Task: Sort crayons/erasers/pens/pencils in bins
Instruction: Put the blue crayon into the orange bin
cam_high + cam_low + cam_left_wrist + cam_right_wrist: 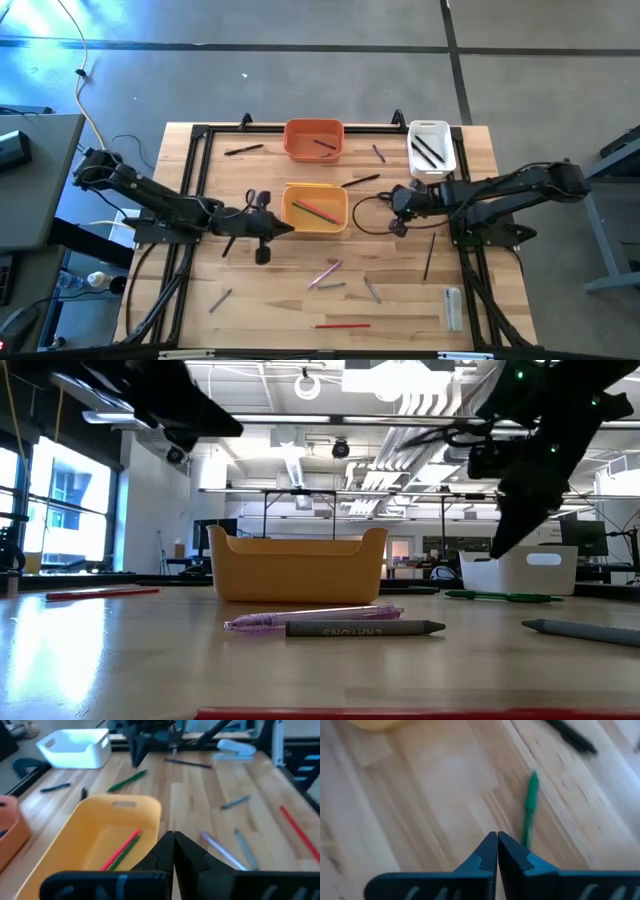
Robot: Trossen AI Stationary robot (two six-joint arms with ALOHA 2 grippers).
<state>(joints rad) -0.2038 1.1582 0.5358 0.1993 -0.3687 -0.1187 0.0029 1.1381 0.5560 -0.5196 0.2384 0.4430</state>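
The yellow-orange bin [315,208] stands mid-table with a red and a green stick [121,851] lying in it. The orange bin [314,138] and the white bin [430,148] stand at the far edge, each holding sticks. My left gripper [288,228] [173,842] is shut and hangs above the yellow-orange bin's left near rim. My right gripper [396,203] [497,840] is shut and points down at the bare table right of that bin. A green pen [529,805] lies just beyond its tips. Loose sticks [325,272] lie scattered on the near half.
A black pen [360,181] lies between the bins, and another black stick [430,255] lies under the right arm. A red stick [340,325] and a pale stapler-like object [453,305] lie near the front edge. A black frame [195,160] borders the table.
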